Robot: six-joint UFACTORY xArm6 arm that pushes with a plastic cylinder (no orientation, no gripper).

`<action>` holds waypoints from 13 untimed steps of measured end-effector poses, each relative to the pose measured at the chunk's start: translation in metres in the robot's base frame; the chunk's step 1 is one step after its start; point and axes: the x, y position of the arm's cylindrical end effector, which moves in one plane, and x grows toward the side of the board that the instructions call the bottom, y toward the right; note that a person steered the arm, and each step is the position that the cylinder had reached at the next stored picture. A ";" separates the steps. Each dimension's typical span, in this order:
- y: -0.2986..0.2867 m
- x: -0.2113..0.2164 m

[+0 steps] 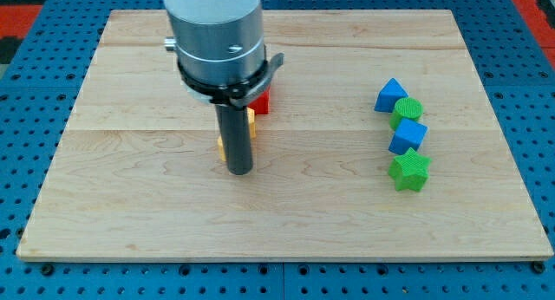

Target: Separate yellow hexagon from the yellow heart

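My tip point(239, 171) rests on the wooden board point(130, 205) left of centre; it is a bare rod with no claw. Yellow blocks point(251, 120), shapes hidden, peek out behind the rod, touching it, with a red block point(262, 101) just beyond. Near the right edge, well apart, stand a blue triangle point(389, 95), green cylinder point(408, 111), blue cube point(408, 136) and green star point(409, 172).

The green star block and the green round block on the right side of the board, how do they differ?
The green star block has pointed arms; the green round block has a smooth curved outline. The star sits at the bottom end of the column on the view's right, below a blue cube block; the round one sits higher, between that cube and a blue triangle block. Both are the same bright green and lie far from my tip.
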 end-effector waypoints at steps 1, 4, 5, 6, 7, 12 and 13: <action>0.023 0.000; -0.115 0.057; -0.118 0.020; -0.118 -0.009; -0.099 -0.039; 0.014 -0.062; 0.040 -0.067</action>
